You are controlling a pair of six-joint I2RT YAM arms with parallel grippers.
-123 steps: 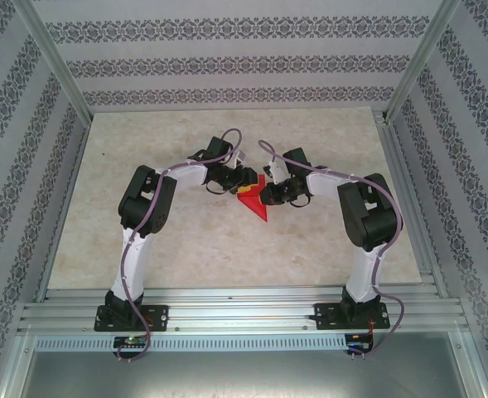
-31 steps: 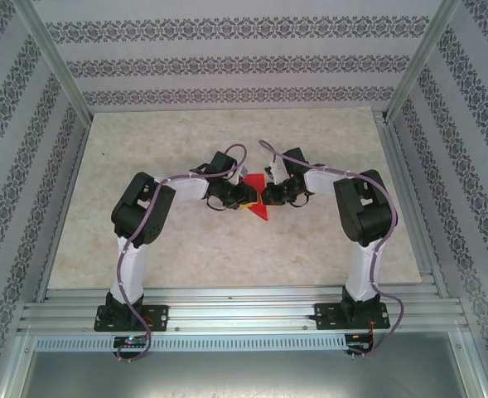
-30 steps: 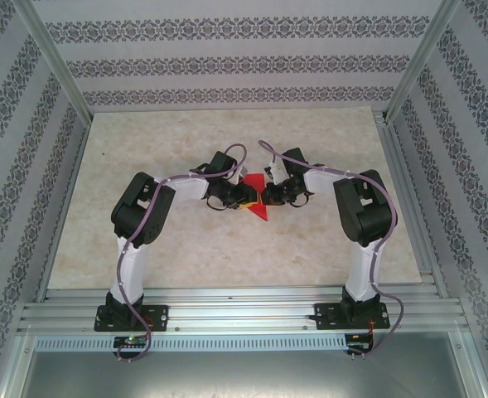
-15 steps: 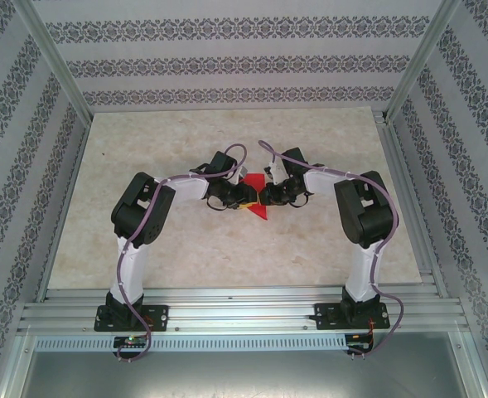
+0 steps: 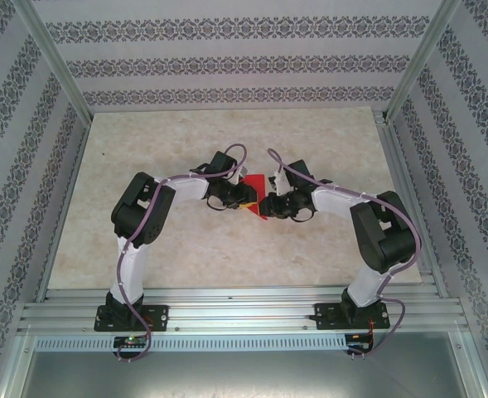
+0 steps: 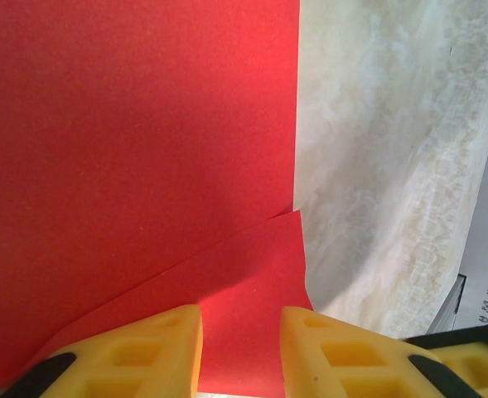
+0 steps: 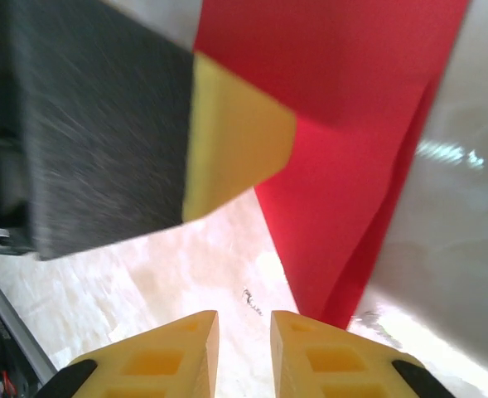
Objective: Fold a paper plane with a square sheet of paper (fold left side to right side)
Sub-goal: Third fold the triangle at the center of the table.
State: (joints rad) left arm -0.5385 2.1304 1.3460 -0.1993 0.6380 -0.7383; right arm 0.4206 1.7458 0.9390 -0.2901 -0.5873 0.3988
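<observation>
Left wrist: red paper (image 6: 136,141) beneath left fingers (image 6: 144,352); right fingers (image 7: 326,356) near tip.

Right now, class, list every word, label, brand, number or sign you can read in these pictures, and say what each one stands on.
None: no text can be read in these views.
The sheet of paper is plain red and unmarked.
The wallpaper carries bands of ornament, no letters.
The small board below the left arm's base is too small to read.
</observation>
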